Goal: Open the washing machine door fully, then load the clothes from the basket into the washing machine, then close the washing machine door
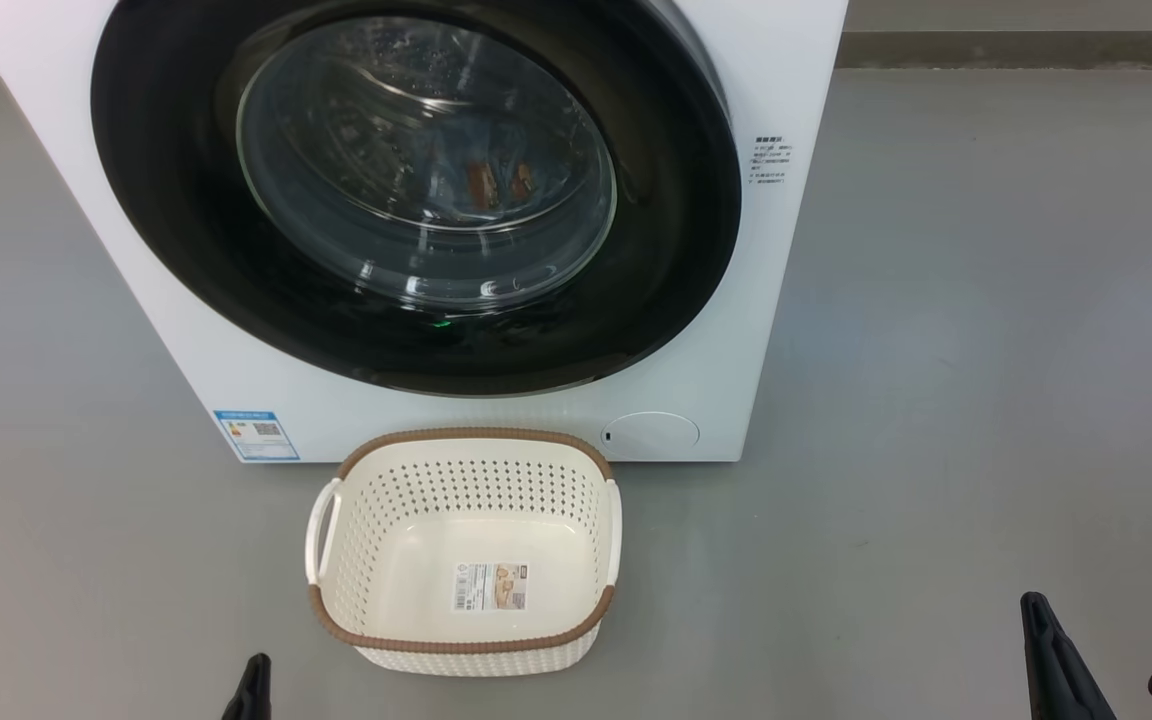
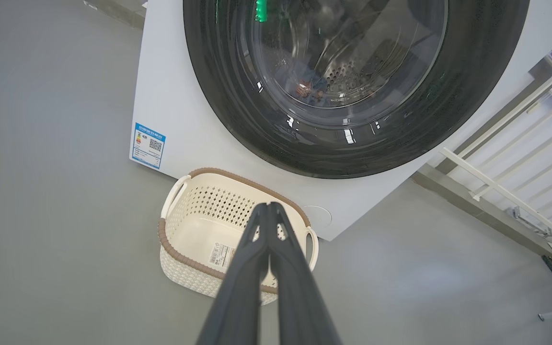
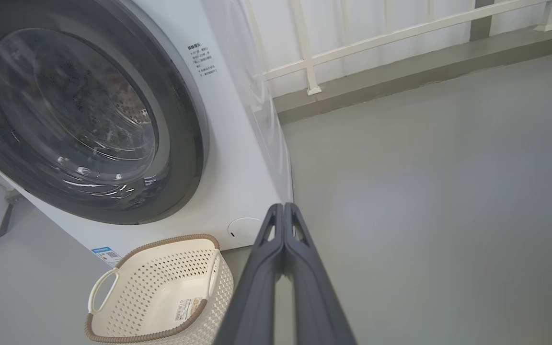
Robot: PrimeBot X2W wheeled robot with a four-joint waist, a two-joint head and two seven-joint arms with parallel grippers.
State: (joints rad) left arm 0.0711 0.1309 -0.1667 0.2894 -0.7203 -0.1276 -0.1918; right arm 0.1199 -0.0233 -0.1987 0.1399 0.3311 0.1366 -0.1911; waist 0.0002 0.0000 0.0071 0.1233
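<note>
My left claw [image 2: 267,207] and right claw [image 3: 284,207] are both clenched, tips together. The door [image 1: 166,200] is closed on the washer [image 1: 696,390], clothes [image 1: 498,182] behind its glass; the basket [image 1: 471,437] stands just before it.

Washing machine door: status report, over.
Left gripper shut, empty; right gripper shut, empty. Washing machine door closed, clothes inside. Basket empty. Nothing obstructing.

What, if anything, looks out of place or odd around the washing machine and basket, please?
Nothing stands out. The washing machine door sits shut, the clothes show through it, and the basket stands upright and empty on the floor, with nothing spilled.
</note>
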